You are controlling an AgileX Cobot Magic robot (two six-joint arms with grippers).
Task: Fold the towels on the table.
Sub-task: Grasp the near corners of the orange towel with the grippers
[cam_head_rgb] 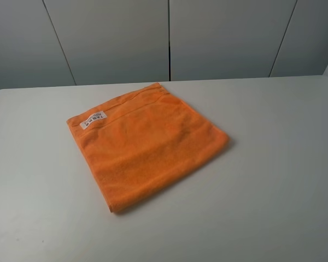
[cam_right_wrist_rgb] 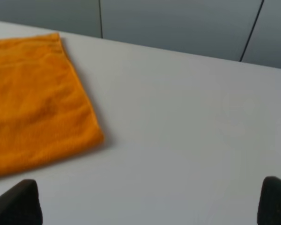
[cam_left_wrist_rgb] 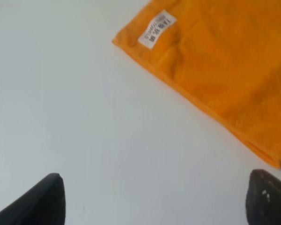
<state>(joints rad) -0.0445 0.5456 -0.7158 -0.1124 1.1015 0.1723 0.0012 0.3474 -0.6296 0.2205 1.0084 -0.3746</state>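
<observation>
Towel (cam_head_rgb: 147, 144), bright orange, lies flat near the middle of the white surface (cam_head_rgb: 273, 191), with a white label (cam_head_rgb: 93, 119) at its left corner. The left hand (cam_left_wrist_rgb: 157, 192) and the right hand (cam_right_wrist_rgb: 149, 197) hang above bare surface beside it, fingers spread wide, holding nothing.

The small white label (cam_left_wrist_rgb: 157, 29) at the orange towel's (cam_left_wrist_rgb: 225, 70) corner carries grey print too blurred to read.

The orange towel (cam_head_rgb: 147, 144) lies flat near the middle of the white table (cam_head_rgb: 273, 174), turned diagonally to the table edges. A white label (cam_head_rgb: 93, 119) with grey print sits at its left corner.
</observation>
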